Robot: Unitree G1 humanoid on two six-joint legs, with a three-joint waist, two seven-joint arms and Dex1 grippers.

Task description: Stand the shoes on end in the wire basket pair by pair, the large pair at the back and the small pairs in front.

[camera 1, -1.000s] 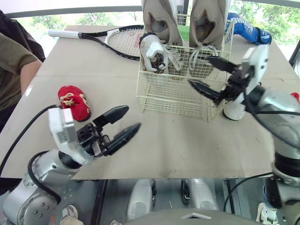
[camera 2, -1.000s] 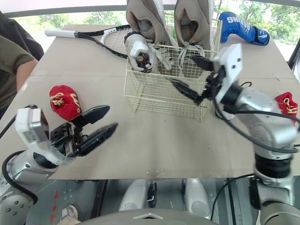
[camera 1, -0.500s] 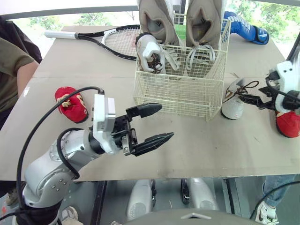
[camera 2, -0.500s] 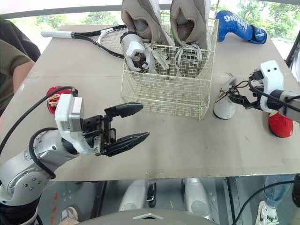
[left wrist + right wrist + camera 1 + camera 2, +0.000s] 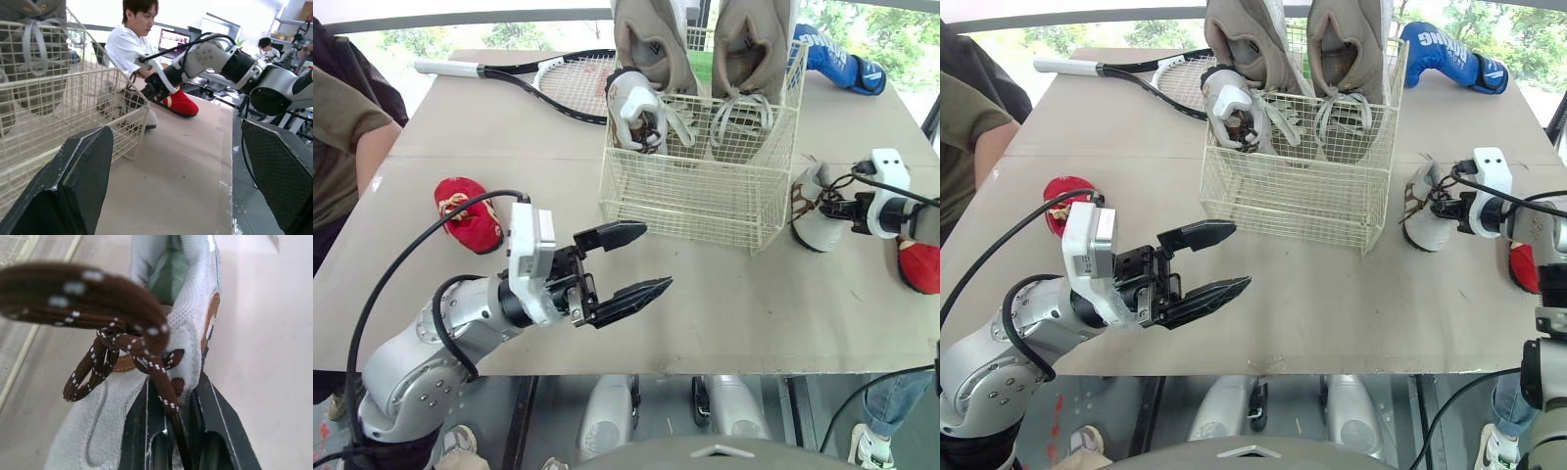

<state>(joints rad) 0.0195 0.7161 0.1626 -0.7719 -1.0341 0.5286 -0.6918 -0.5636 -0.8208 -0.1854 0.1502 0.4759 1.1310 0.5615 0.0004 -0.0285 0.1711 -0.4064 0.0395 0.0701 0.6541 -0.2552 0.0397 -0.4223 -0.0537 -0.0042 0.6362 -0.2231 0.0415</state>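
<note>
2 big grey shoes (image 5: 651, 39) stand on end at the far side of the wire basket (image 5: 685, 201), toes down, side by side. Small white shoe (image 5: 634, 108) stands in the basket's near left part, just in front of the left grey one; rest of the near row is bare wire. Basket sits far-centre on the table (image 5: 509, 127).

Second white shoe (image 5: 811, 227) w/ brown laces (image 5: 122, 342) is on the table just right of the basket, outside it. R gripper (image 5: 832, 208) is at this shoe from the right. In the right wrist view its fingers (image 5: 142, 431) are pinched close w/ shoe edge and a lace strand btwn them, so it's clamped on the shoe. Shoe's sole looks to be on the table; can't tell if it's lifted at all.

L gripper (image 5: 654, 257) hangs over the near part of the table, near-left of the basket, pointing right. Jaws spread wide, nothing btwn them; the left wrist view shows both fingers (image 5: 73, 186) w/ bare tabletop beyond.

Red shoe (image 5: 470, 213) lies on the table well left of the basket. Other red shoe (image 5: 920, 266) lies at the right edge, near the R arm.

Tennis racket (image 5: 573, 83) lies far left, head next to the basket. Blue boxing glove (image 5: 837, 59) lies far right. Person's arm (image 5: 342, 117) at the left edge.
</note>
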